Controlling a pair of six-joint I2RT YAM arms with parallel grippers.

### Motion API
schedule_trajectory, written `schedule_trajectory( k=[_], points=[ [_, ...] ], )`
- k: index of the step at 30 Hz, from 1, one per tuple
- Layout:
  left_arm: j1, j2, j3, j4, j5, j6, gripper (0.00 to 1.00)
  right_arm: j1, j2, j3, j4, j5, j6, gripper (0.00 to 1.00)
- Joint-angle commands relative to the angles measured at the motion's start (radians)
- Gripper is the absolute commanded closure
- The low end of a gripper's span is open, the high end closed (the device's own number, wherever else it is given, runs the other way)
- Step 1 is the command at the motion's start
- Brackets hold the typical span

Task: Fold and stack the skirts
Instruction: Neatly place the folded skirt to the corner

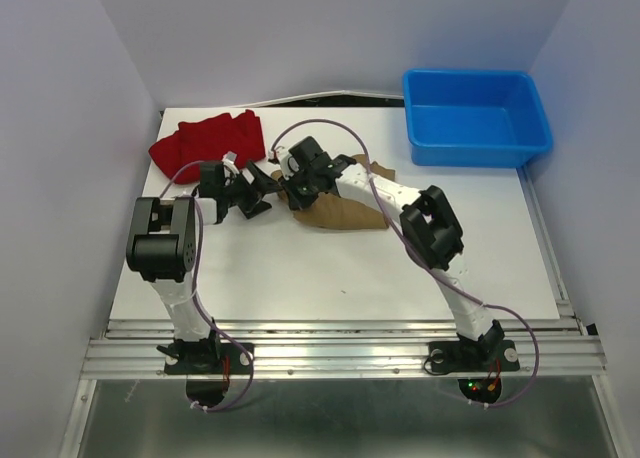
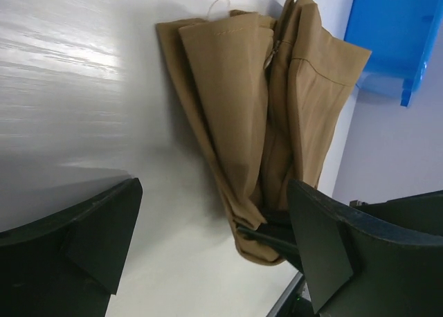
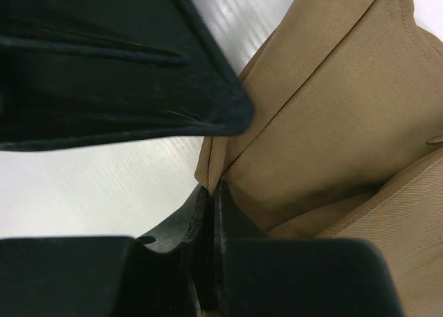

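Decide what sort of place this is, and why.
Likely a robot lab cell: white table walled by plain panels, arms bolted to a metal rail, right gripper pinching a tan skirt.

1. Table [image 1: 330, 268]: a white, flat, slightly glossy top that fills the middle of the top view.
2. Bin [image 1: 476, 116]: blue plastic, rectangular, open side up. It sits at 1 o'clock on the table, at the far right corner, with its long side along the back edge. Its blue corner also shows at 1 o'clock in the left wrist view.
3. Rail [image 1: 340, 356]: slotted aluminium at 6 o'clock, running along the table's near edge from side to side.
4. Walls [image 1: 70, 128]: pale lilac panels closing the table in at 9, 12 and 3 o'clock.
5. Dark strip [image 1: 330, 100]: at 12 o'clock behind the table's back edge. A thin white line runs along it, possibly a cord.
6. Grey panel [image 1: 330, 423]: below the rail, at 6 o'clock.
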Motion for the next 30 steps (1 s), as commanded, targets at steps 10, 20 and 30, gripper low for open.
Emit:
schedule_trajectory(
  k=[10,20,30],
  points=[
    [-0.111,0.136,0.037,0.160,0.034,-0.202,0.02,0.006,-0.125,-0.054,0.083,-0.084,0.031,0.99],
    [-0.171,0.213,0.082,0.240,0.058,-0.299,0.02,0.006,-0.152,-0.083,0.115,-0.110,0.048,0.99],
    [-0.163,0.188,0.065,0.214,0.035,-0.272,0.46,-0.014,-0.229,-0.140,0.106,-0.066,0.034,0.55]
  ],
)
